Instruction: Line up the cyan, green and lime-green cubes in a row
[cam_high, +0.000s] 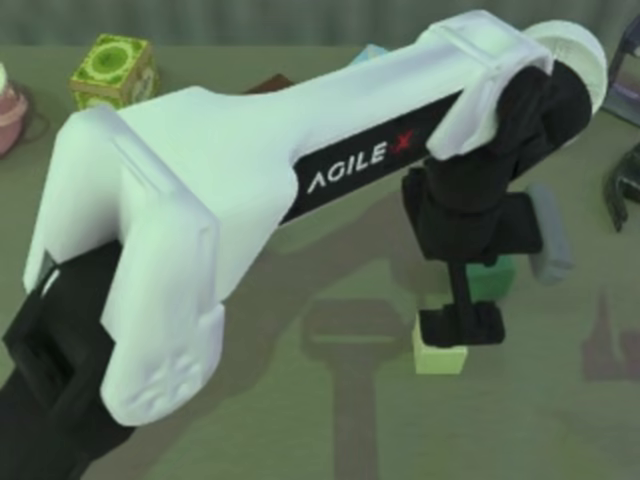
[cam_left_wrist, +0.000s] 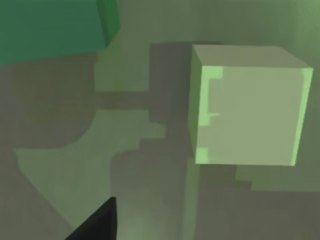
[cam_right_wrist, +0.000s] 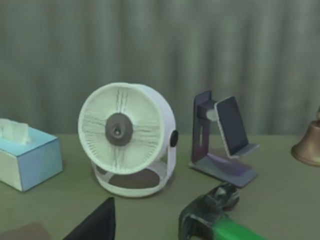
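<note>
1. Lime-green cube (cam_high: 438, 357): matte, plain-faced, sharp-edged, resting on the worktop (cam_high: 300, 420). This is my landmark.
2. Left pincer (cam_high: 461, 325) hangs directly above the lime-green cube's far edge. I cannot tell whether its fingers are parted or clenched; the left wrist view shows the cube sitting free on the worktop.
3. Green cube (cam_high: 491, 277): darker, matte, just behind the lime-green cube, partly hidden by the arm.
4. Cyan cube (cam_high: 371, 52): hidden from view by the arm, so the row looks unfinished.
5. Judgement: I should centre the pincer over flat opposite faces and descend squarely so the cube does not twist.
6. Right arm is parked; its wrist view shows a white fan (cam_right_wrist: 126, 137) and a tissue box (cam_right_wrist: 27, 152).
</note>
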